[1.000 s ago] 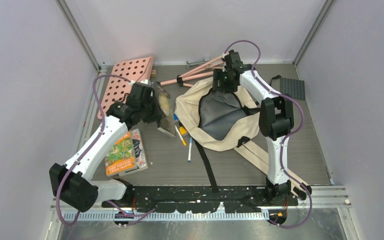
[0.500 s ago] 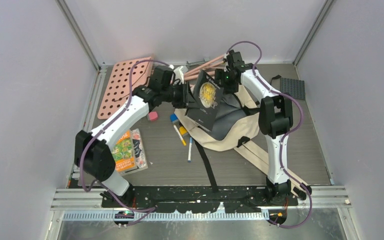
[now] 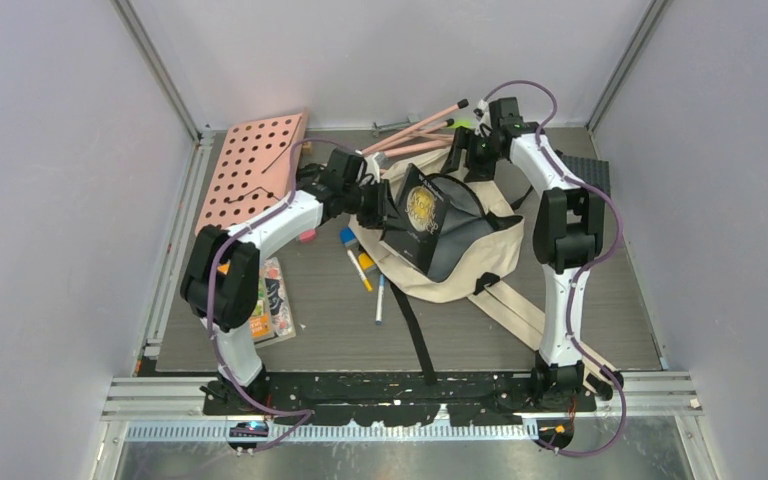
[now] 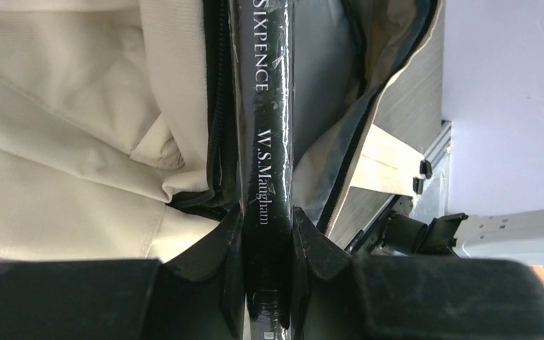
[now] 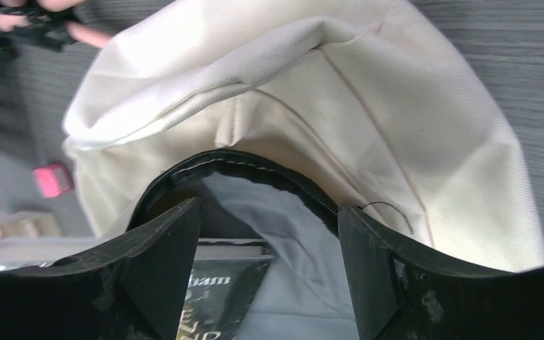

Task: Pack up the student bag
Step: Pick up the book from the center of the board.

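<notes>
Cloth student bag (image 3: 465, 275) lies on the tabletop (image 3: 330, 335), long axis far-left to near-right, mouth gaping upward at the far end. My left claw (image 4: 265, 219) clenches a black book (image 4: 263, 106) by its spine, tilted into that mouth; my right claw (image 5: 269, 212) stands spread at the far rim.

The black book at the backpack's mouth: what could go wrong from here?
The black book runs right beside the student bag's zipper, so a corner could snag. The left gripper pinches only one end of the spine, so the book might twist or slip. The right gripper sits at the mouth; sagging cloth could narrow it.
</notes>
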You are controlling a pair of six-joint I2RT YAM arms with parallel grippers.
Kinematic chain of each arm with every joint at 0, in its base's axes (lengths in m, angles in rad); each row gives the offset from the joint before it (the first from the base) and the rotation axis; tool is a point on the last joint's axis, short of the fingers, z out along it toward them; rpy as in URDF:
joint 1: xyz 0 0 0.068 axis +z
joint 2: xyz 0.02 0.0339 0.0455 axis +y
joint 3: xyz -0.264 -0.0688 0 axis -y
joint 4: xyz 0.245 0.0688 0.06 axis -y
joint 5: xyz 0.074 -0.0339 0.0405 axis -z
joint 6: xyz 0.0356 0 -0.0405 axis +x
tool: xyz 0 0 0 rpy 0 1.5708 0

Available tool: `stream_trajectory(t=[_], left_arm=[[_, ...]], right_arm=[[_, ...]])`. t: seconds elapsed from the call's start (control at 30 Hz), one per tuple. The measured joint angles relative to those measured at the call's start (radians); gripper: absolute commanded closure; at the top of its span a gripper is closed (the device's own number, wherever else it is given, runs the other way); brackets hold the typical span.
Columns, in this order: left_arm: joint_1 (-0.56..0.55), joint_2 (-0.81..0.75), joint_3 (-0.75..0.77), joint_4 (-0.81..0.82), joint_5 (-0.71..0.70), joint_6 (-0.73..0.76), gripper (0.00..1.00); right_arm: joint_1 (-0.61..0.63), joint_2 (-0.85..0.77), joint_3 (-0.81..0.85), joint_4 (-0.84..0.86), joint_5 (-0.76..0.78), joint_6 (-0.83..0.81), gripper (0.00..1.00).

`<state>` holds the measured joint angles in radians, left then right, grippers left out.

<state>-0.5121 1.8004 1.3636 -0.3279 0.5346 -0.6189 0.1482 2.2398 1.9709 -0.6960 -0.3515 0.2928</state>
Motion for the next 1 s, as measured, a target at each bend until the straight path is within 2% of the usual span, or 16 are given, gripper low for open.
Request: stream_trajectory(t=[0.23, 0.4, 0.57, 0.8, 1.0], left_arm=[[0.043, 0.058, 0.013, 0.047, 0.144, 0.002, 1.0], [0.07, 0.102, 0.077, 0.027, 0.248, 0.035, 1.0], [0.083, 0.109, 0.146, -0.043, 0.329, 0.091, 1.0], [0.08, 0.109, 0.185, -0.122, 0.439, 0.134, 1.0], [0.075, 0.103, 0.189, -0.146, 0.486, 0.133, 1.0]], right_arm=[[-0.038, -0.074, -0.106, 0.048, -0.286, 0.0, 0.23], [-0.035, -0.171, -0.209, 0.092, -0.456, -0.013, 0.22], [-0.035, -0.252, -0.26, 0.114, -0.53, -0.051, 0.21], [-0.085, -0.33, -0.259, 0.117, -0.557, -0.08, 0.21], [-0.121, -0.335, -0.194, -0.037, -0.572, -0.191, 0.2]])
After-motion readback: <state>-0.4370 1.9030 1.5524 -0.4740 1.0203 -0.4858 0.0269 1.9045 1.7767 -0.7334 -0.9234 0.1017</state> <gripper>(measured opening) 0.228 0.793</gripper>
